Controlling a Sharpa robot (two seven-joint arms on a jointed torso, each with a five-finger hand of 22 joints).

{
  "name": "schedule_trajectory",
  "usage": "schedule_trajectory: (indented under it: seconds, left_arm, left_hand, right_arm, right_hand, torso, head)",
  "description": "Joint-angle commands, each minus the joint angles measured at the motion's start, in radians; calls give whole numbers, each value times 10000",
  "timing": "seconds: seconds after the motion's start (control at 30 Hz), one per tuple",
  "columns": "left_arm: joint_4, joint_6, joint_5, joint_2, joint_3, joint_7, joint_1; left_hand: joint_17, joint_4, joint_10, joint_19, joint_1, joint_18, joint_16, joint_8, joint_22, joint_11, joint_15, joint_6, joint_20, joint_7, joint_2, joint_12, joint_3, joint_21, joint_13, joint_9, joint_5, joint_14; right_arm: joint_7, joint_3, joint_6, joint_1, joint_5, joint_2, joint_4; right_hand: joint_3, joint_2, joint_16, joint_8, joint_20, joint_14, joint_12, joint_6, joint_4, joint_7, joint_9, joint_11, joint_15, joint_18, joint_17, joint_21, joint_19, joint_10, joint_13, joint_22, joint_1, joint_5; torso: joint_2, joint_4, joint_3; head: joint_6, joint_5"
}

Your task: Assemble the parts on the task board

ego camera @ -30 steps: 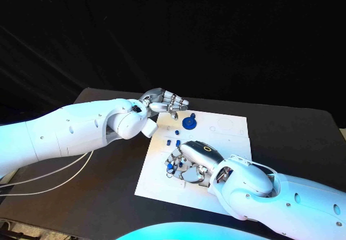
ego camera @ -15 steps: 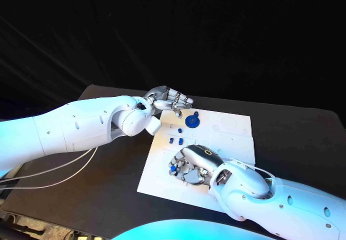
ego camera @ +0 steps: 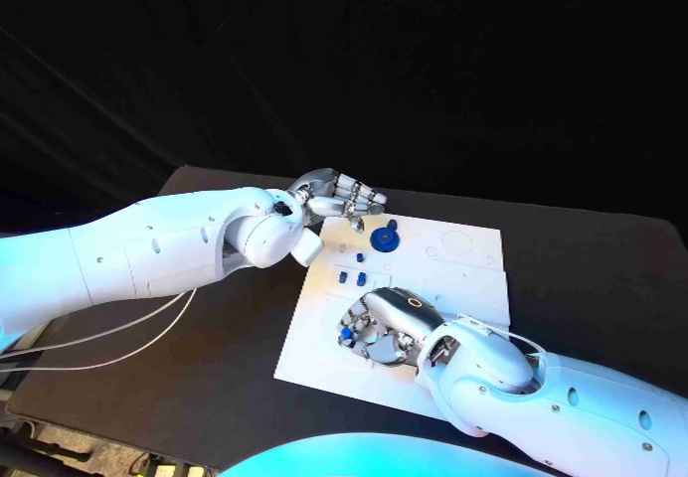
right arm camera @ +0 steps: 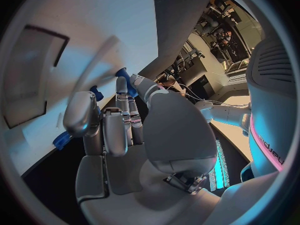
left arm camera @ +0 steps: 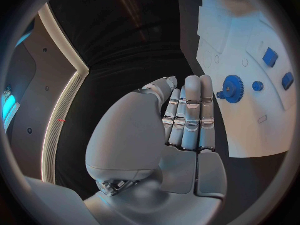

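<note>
Right hand (ego camera: 380, 323) is held above the white board (ego camera: 459, 283), fingers curled over small blue parts (right arm camera: 122, 74); whether one is gripped cannot be told. Left hand (ego camera: 333, 199) is held at the board's far corner, fingers together and straight, beside a flat blue gear (ego camera: 385, 238).

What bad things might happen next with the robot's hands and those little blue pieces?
The right hand hovers above the task board with small blue parts at its fingertips; whether it holds one I cannot tell. One might slip or get knocked away. The left hand, fingers together, hangs at the board's far corner close to the blue gear; moving in, it may bump the gear. Pressing down might also shove the board across the table.
</note>
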Motion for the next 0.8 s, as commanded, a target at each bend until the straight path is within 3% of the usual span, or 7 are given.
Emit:
schedule_trajectory:
  seconds: [0.03, 0.5, 0.7, 0.8]
  left_arm:
    - [24, 165, 50, 9, 5, 79, 4]
    - [43, 157, 50, -27, 5, 64, 5]
    - [52, 148, 50, -46, 5, 56, 6]
    - [51, 147, 50, -53, 5, 49, 6]
  left_hand:
    - [-10, -40, -58, 50, -21, 140, 54, 46, 8, -10, 30, -60, 23, -28, 60, 37, -23, 46, 8, 12, -13, -68]
    - [-10, -40, -58, 50, -21, 140, 54, 46, 8, -10, 30, -60, 23, -28, 60, 37, -23, 46, 8, 12, -13, -68]
    - [-14, -37, -76, 47, -30, 140, 58, 56, 7, -8, 33, -70, 26, -26, 66, 58, -24, 45, 9, 12, -14, -70]
    - [-14, -37, -76, 47, -30, 140, 58, 56, 7, -8, 33, -70, 26, -26, 66, 58, -24, 45, 9, 12, -14, -70]
  right_arm:
    - [15, -4, 169, -16, -124, 26, -33]
    - [-226, -25, 655, -21, -249, 114, -125]
    - [-382, -36, 826, -21, -349, 137, -117]
    - [-419, -38, 836, -21, -363, 145, -95]
  right_hand:
    - [46, 74, 42, 69, -47, 443, -26, 31, -6, -2, 213, 17, -38, -107, 12, 20, -16, -44, 8, 202, 68, 49]
    - [16, 49, 30, 50, -42, 438, -52, -11, -3, 24, 224, 38, -26, -97, -20, -42, -37, -83, 13, 180, 43, 58]
    - [-54, -40, 45, -258, 6, 439, -75, -531, 22, 200, 143, 130, 48, -101, -17, -74, -48, -134, 63, 192, -30, -47]
    - [-77, -79, 49, -375, 20, 438, -9, -695, 16, 209, 108, 127, 53, -98, -25, -76, -46, -57, 133, 203, -36, -69]
  torso:
    - [-6, -8, -10]
    - [-7, -1, -8]
    - [-4, -1, -8]
    - [-7, -1, -3]
  head:
    - [-18, 5]
    - [-45, 45]
    - [-51, 55]
    - [-60, 57]
